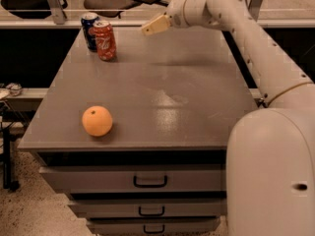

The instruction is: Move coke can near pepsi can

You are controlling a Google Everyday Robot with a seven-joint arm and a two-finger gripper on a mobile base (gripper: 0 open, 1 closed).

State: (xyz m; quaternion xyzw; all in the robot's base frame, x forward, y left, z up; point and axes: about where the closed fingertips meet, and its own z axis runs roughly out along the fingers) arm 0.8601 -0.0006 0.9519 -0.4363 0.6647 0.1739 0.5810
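Grey cabinet top point(162, 92) is noted across the middle of the frame, with drawers beneath it. The coke can point(105, 40) is found upright at the upper left of the top, just beside the pepsi can point(89, 29), which stands right behind it toward the far edge. Whether the two are touching cannot be settled, since the red can overlaps the blue one in this view.

The gripper point(153, 25) is seen at the upper middle of the frame, raised above the far part of the top and well to the right of both cans. Nothing is held in it. Whether it is parted or closed cannot be told.

Step in hand: the placing is judged done, as the red can is already set close to the blue one. The closing step, getting the arm point(256, 48) clear, is taken to be what is left. A path kept high and away from the upper left corner is called for, so that neither can is knocked over.

Counts:
- coke can, one
- pepsi can, one
- orange point(97, 121), one, at the lower left of the top and well apart from the cans
- drawers, three, each with one handle
- arm, one, with one gripper
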